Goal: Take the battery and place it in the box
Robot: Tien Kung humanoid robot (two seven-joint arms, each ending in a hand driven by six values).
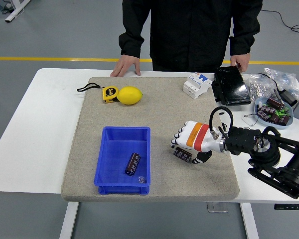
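Observation:
A dark cylindrical battery (182, 154) lies on the grey mat right of the blue box (109, 169). My right hand (189, 147), white with an orange and red band, is curled over this battery, fingers above it and thumb at its right end; a firm grasp cannot be told. A second battery (132, 164) lies inside the blue box. My left hand is out of view.
A yellow lemon (130, 95) and a tape measure (109, 93) lie at the mat's far left. A white breaker (197, 84), a black case (230, 85) and a bowl of batteries (274, 111) stand at the far right. A person's hand (125, 65) rests on the far edge.

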